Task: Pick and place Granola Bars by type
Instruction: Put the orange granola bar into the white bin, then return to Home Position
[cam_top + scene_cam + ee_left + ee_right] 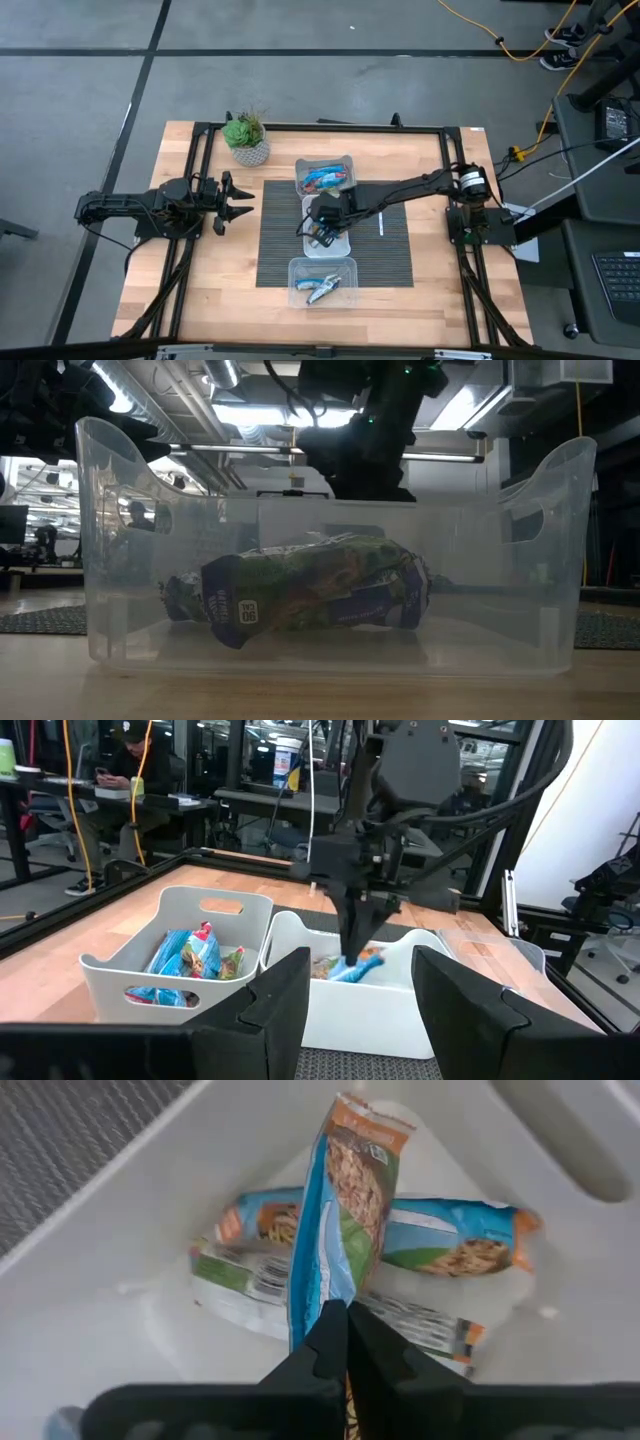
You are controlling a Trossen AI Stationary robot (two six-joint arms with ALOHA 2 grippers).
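Three tubs stand in a row on the dark mat. The far tub holds blue and red granola bars. The near tub holds a few bars. My right gripper points down into the middle white tub, shut on a blue and orange bar. Two more bars lie side by side on the tub floor beneath it. My left gripper waits open at the table's left side, facing the tubs. My right gripper pinches the blue and orange bar around its middle, between its two shut fingers. The fingers come from above, pointing down. The bar hangs from them inside the middle tub, over the two bars on the floor; whether it touches them I cannot tell.
A small potted plant stands at the far left of the table. A thin white stick lies on the mat right of the middle tub. Black frame rails run along both sides. A person sits beyond the table.
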